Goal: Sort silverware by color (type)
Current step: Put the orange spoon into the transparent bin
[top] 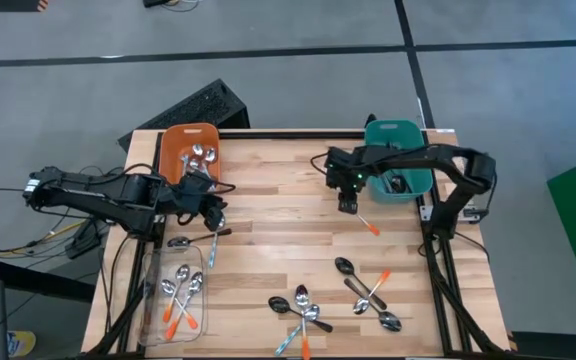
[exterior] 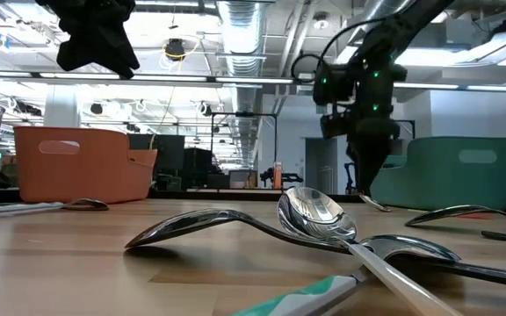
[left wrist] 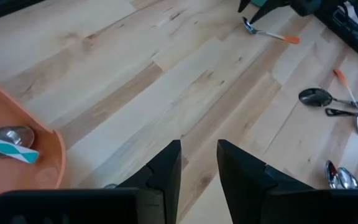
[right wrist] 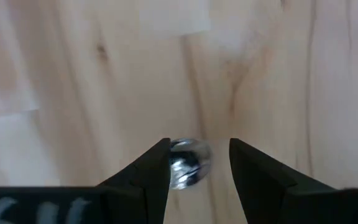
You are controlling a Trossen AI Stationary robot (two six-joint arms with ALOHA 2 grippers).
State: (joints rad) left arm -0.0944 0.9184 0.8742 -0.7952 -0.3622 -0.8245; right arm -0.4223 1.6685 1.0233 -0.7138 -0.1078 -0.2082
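Two bins at far counter edge: orange bin left holding several shiny spoons, teal bin right. Clear tray near left with three spoons. Right pincer released, straddling orange-handled spoon bowl. Left pincer parted, empty, beside orange bin. No writing legible.

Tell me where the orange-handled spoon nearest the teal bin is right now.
In the high view the orange-handled spoon lies on the table's right side, just in front of the teal bin, its bowl under the right pincer.
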